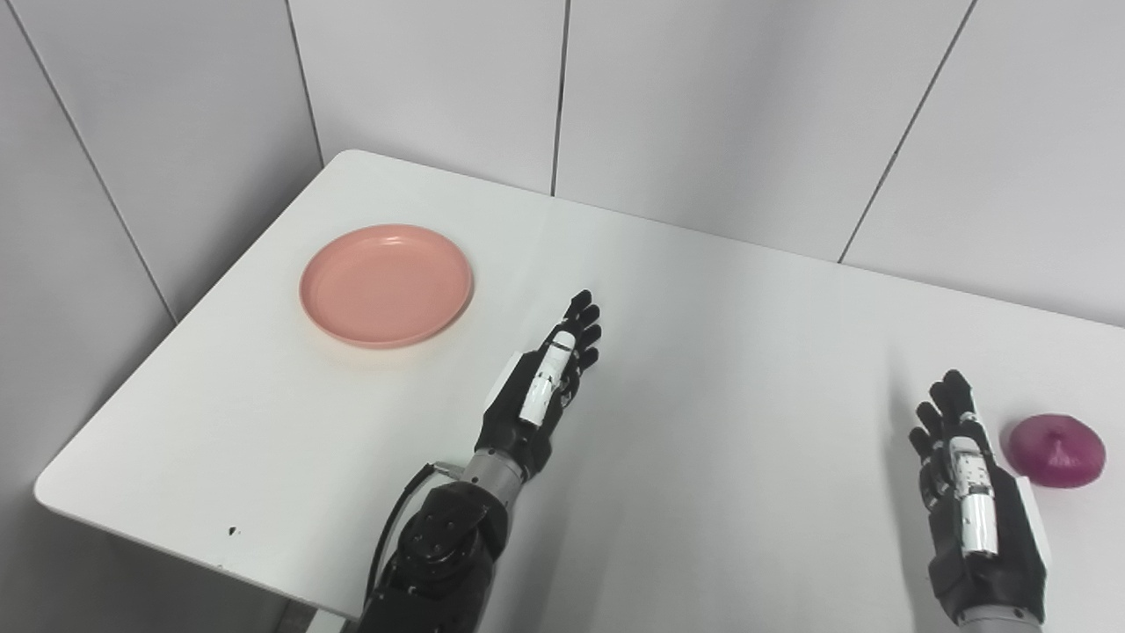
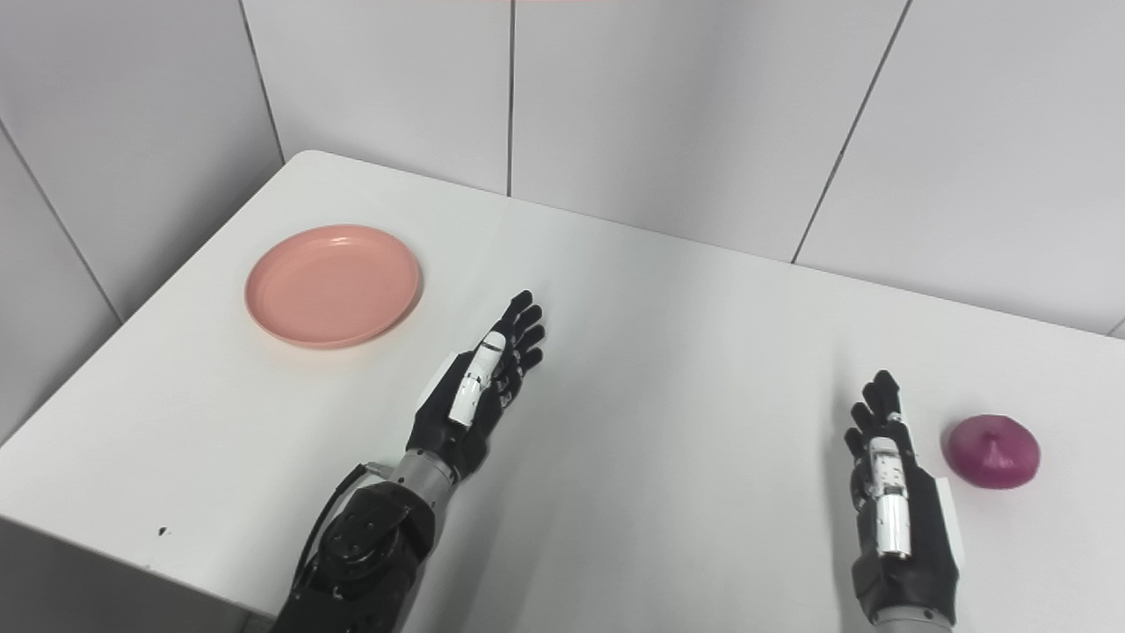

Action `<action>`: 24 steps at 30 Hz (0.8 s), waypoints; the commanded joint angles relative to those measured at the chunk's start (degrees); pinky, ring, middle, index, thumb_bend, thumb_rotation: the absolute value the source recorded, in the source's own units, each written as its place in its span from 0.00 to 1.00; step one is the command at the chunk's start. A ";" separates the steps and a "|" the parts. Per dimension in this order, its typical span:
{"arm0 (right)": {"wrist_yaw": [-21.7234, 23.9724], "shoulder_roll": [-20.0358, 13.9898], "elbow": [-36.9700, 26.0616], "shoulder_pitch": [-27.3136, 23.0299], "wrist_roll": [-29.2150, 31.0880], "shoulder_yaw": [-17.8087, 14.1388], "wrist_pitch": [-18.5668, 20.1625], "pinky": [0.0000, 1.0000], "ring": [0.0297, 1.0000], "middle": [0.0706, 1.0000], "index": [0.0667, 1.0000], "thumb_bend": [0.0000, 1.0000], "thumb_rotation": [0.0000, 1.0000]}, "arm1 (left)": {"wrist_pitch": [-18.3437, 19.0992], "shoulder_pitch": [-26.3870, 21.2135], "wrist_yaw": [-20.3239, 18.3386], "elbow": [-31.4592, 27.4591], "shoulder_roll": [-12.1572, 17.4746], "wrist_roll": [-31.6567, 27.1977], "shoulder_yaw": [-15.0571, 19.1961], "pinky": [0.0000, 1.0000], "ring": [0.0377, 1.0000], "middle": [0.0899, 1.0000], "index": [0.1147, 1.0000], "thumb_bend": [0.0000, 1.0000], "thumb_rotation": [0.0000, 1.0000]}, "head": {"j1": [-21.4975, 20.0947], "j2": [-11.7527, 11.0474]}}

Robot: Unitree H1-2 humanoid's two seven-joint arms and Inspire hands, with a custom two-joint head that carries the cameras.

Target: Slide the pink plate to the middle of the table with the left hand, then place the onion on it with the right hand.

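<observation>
Round pink plate (image 1: 386, 285), purple onion (image 1: 1056, 449), L hand (image 1: 540, 387) & R hand (image 1: 971, 492) released, empty

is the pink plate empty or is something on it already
Empty. The pink plate shows only its bare inside; the onion lies on the table far right, beside the right hand.

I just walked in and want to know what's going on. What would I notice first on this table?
The pink plate stands out first, sitting empty near the far left corner of the white table. Next comes the purple onion at the right edge, just beside the open right hand. The left hand is open too, held over the table's middle, apart from the plate.
</observation>
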 commanded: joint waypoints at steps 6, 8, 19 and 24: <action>-0.19 0.64 -2.67 -0.94 0.56 -0.03 0.13 1.00 1.00 1.00 1.00 0.00 1.00 | 1.78 -0.11 -0.13 -0.45 1.11 0.55 -0.06 1.00 1.00 1.00 0.99 0.40 1.00 | 0.48 -0.27; -0.10 0.66 -2.58 -0.97 0.57 -0.05 -0.09 1.00 1.00 1.00 1.00 0.00 1.00 | 2.19 -0.26 -0.17 -1.22 1.37 0.53 -0.06 1.00 1.00 1.00 0.99 0.41 1.00 | 0.48 -0.27; 0.06 0.69 -2.50 -0.81 0.10 0.46 -0.59 1.00 1.00 1.00 1.00 0.00 1.00 | 5.62 -0.69 0.14 -7.95 2.86 1.73 -0.06 1.00 1.00 1.00 0.99 0.42 1.00 | 0.42 -0.55; -0.22 0.98 -3.27 -0.84 0.30 0.53 1.08 1.00 1.00 1.00 1.00 0.00 1.00 | 7.19 -1.33 -0.10 -10.67 3.21 0.98 0.60 1.00 1.00 1.00 0.99 0.42 1.00 | 0.59 -0.76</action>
